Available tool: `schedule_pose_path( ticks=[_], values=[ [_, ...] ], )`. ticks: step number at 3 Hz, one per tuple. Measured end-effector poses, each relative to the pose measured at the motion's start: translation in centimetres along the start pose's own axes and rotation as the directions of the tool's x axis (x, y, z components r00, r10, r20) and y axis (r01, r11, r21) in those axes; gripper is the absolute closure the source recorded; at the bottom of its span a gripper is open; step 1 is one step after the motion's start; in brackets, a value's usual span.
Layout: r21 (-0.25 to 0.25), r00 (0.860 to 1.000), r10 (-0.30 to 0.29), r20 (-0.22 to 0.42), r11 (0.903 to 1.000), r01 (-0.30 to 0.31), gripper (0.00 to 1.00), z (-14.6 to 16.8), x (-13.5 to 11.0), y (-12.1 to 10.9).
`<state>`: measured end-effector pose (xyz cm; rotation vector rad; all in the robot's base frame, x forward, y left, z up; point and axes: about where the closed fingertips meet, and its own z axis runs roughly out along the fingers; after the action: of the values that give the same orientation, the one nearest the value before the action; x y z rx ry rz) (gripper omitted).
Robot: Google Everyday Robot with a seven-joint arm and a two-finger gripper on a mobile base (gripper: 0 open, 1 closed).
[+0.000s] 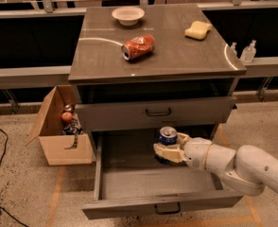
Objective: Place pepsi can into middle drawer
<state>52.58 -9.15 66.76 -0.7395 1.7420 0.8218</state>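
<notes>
Robot gripper holds pepsi can inside open middle drawer
The fingers are clamped around the upright can — within the drawer, toward its back, right of centre; whether the can touches the grey floor cannot be told. Delivery appears nearly done — any lowering still needed, release and the arm's withdrawal are left. A dented orange-red can lies on the cabinet top.

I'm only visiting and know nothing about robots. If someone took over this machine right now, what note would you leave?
Tool: shut on the pepsi can, holding it upright inside the open middle drawer.
Done: drawer open, can gripped and brought in.
Left: set it on the drawer floor (whether it touches yet is unclear), then release and withdraw.
Ignore the orange-red can lying on the cabinet top.
</notes>
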Motion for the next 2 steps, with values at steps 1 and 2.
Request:
schedule_pose_path(
  ticks=[1,2],
  values=[
    [0.056,0.999,-0.035,-0.006,0.9978,0.035,1.00,0.4,2.3,-2.3],
    [0.088,0.993,-0.113,-0.023,0.9895,0.115,1.00,1.3,4.8,-5.3]
  ],
)
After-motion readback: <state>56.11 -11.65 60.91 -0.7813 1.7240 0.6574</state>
